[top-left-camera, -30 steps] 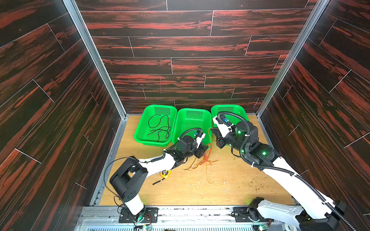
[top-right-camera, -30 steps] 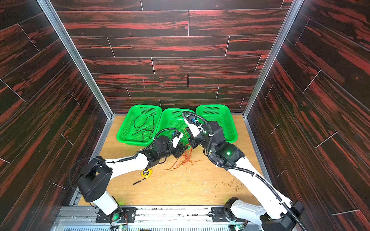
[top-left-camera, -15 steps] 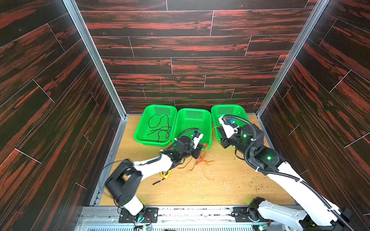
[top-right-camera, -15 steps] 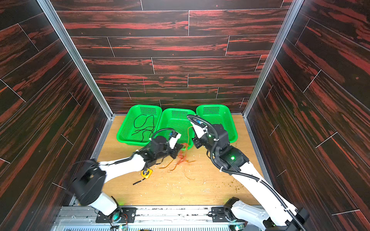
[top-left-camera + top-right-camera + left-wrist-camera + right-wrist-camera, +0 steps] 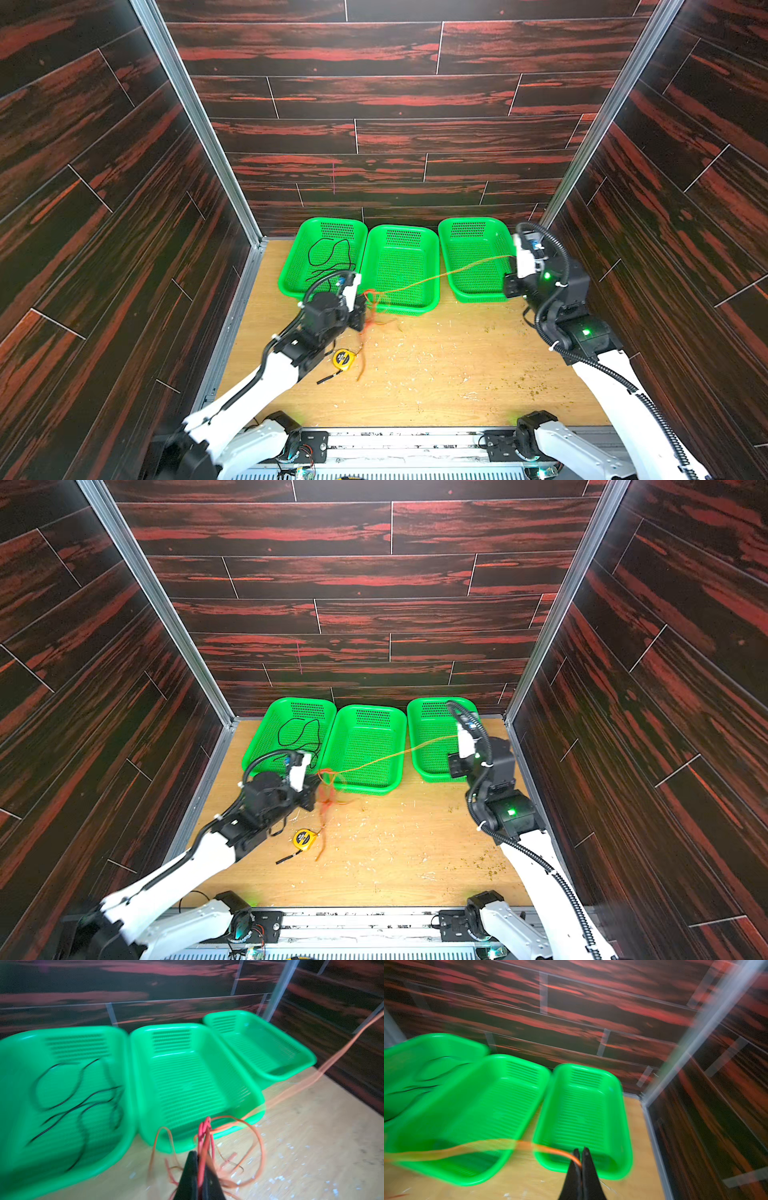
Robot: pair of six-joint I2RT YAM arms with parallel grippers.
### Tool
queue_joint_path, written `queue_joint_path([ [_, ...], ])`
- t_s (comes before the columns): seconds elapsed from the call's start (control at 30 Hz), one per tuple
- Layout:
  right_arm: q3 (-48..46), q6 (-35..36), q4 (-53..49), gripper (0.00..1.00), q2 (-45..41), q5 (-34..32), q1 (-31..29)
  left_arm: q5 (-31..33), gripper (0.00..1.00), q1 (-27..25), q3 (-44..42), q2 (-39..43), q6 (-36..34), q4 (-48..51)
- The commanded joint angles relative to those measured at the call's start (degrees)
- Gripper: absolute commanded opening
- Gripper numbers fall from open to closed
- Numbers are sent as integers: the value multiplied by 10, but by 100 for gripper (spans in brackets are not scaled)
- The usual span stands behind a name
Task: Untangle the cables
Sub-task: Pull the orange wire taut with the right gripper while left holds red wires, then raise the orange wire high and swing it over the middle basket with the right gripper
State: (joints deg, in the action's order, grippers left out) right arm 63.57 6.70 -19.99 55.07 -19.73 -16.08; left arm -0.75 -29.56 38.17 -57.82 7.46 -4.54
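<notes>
Three green baskets stand in a row along the back edge of a wooden counter (image 5: 436,374), inside dark wood-patterned walls.

The left basket (image 5: 291,259) holds the black cable (image 5: 332,241), which lies in loose loops on its floor, apart from the other two cables.

The orange cable (image 5: 440,276) is pulled into one nearly straight line. Its long axis runs across the scene from left to right. It starts low by the front left corner of the middle basket (image 5: 401,232) and slants up and back, above that basket, towards the front of the right basket (image 5: 467,226).

The left end effector (image 5: 200,1159) is closed. In the left wrist view the red cable (image 5: 202,1132) runs between its fingers, with orange strands beside it. Just beyond the fingertips, red and orange are bunched in a small tangle, with slack orange loops around it. In both top views a loose tail hangs from this tangle down to the counter. It ends beside a yellow tape measure (image 5: 343,358) and a short black stick (image 5: 330,378).

The right end effector (image 5: 580,1153) is also closed, pinching the far end of the orange cable. It is held above the near edge of the right basket.

Both wrist views are blurred.
</notes>
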Motion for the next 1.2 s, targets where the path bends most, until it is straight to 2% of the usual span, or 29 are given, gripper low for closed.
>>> queue_joint_path([
  [0.0,1,-25,-9,0,-3,-12,35,20,0,14,-12,38,-16,49],
  [0.23,17,-46,-35,0,4,-20,112,41,0,48,-14,60,-17,93],
  [0.5,21,-64,-60,0,1,20,220,26,0,123,-17,76,-17,114],
  [0.7,19,-61,-66,0,17,38,270,26,0,169,-11,70,-10,129],
  [0.83,15,-62,-64,0,27,55,275,17,0,179,-12,68,-4,121],
  [1.07,0,-55,-47,0,21,250,272,-77,0,180,-15,60,-5,77],
  [1.17,7,-29,-56,0,19,298,232,-141,0,180,-15,47,-8,47],
])
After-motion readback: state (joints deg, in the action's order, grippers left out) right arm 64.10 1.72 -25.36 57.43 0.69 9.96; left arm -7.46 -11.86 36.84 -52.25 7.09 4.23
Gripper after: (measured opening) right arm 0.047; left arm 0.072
